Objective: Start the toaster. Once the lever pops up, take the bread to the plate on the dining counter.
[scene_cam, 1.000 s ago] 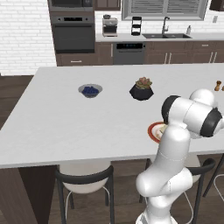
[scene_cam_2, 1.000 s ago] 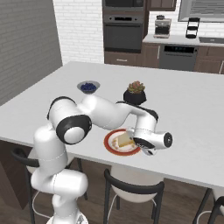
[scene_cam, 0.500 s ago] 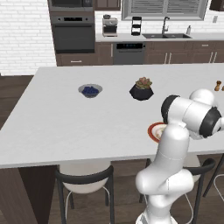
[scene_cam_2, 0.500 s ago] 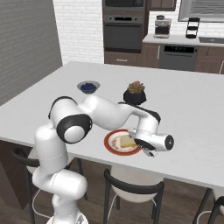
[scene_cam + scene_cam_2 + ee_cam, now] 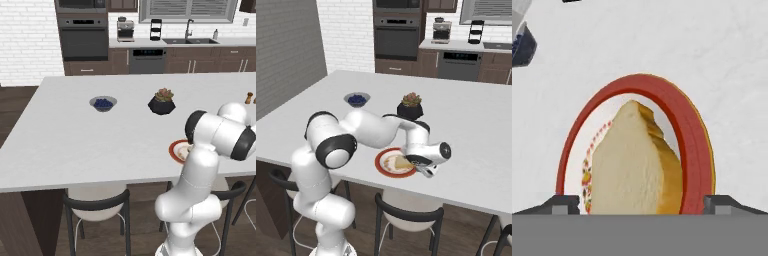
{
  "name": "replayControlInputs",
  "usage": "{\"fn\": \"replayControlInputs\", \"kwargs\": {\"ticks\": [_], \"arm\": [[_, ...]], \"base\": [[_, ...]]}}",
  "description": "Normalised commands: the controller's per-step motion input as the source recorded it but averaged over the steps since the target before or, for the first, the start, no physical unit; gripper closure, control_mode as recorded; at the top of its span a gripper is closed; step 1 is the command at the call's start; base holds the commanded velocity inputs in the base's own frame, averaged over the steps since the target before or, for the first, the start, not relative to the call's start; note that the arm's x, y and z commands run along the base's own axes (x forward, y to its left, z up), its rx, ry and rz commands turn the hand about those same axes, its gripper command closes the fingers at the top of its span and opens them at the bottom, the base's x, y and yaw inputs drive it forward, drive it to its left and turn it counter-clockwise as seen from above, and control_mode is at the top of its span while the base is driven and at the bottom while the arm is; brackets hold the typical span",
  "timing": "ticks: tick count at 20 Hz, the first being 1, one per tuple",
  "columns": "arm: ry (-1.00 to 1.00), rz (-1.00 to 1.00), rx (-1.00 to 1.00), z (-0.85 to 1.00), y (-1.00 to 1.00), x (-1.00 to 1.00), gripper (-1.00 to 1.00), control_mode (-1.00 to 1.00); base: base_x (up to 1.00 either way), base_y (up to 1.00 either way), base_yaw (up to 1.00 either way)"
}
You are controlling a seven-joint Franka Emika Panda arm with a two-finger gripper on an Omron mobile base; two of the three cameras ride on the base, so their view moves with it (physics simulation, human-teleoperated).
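Jaws are still wide open and the gripper (image 5: pixel 640 202) hangs empty just over the bread (image 5: pixel 632 162), which now lies on the plate (image 5: pixel 694 145) near the counter (image 5: pixel 476 130) edge, so delivery looks done, only pulling away left.

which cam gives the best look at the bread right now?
Hand view: the bread is large and unobstructed, lying on the plate between the open fingertips. Right base view shows it small, partly behind the gripper. In the left base view the arm covers it, leaving a sliver of plate.
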Motion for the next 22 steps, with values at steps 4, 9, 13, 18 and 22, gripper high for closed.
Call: {"fn": "replayControlInputs", "kwargs": {"ticks": [4,9,13,18,22], "arm": [[0.32,-0.02,-0.37,0.05,0.35,-0.03,-1.00,-1.00],[0.16,0.00,-0.18,0.22,-0.02,-0.25,-1.00,-1.00],[0.15,0.00,-0.06,0.07,-0.40,-0.44,-1.00,-1.00],[0.05,0.00,0.00,0.24,-0.27,-0.28,-1.00,-1.00],[-0.04,0.00,0.00,0.84,-0.02,-0.20,-1.00,-1.00]], "base": [[0.00,0.00,0.00],[0.00,0.00,0.00],[0.00,0.00,0.00],[0.00,0.00,0.00],[0.00,0.00,0.00]]}}
